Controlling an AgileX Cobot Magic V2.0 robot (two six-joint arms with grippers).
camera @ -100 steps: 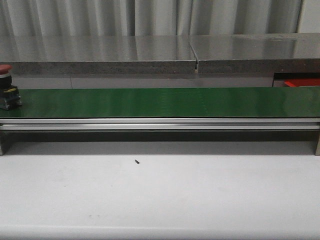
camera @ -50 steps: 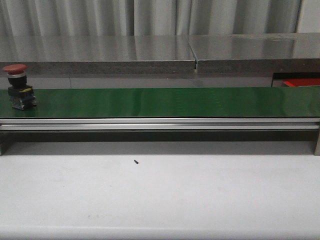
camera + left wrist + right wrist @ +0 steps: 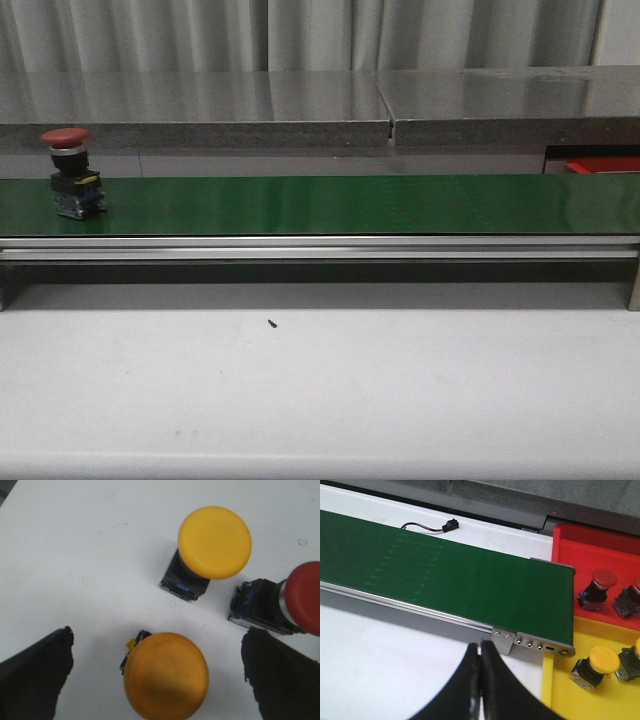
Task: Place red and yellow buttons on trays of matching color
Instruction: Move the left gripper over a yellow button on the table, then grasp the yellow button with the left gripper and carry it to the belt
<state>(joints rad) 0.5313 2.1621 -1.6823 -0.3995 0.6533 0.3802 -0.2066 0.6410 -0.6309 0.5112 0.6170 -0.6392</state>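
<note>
A red button (image 3: 74, 172) stands near the left end of the green belt (image 3: 350, 203), left gripper (image 3: 157, 675) apart over a yellow button (image 3: 166, 675), right gripper (image 3: 480, 680) together.

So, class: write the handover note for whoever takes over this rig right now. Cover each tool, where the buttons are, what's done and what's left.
Left tool: open, empty, above three buttons standing on the white table: two yellow, one red.
Right tool: shut, empty, near the belt's end.
Red button stands upright on the belt's left part in the front view.
Done: red tray holds at least two red buttons; yellow tray holds at least two yellow ones.
Left: sort the belt's red button, then the three near the left tool.
</note>
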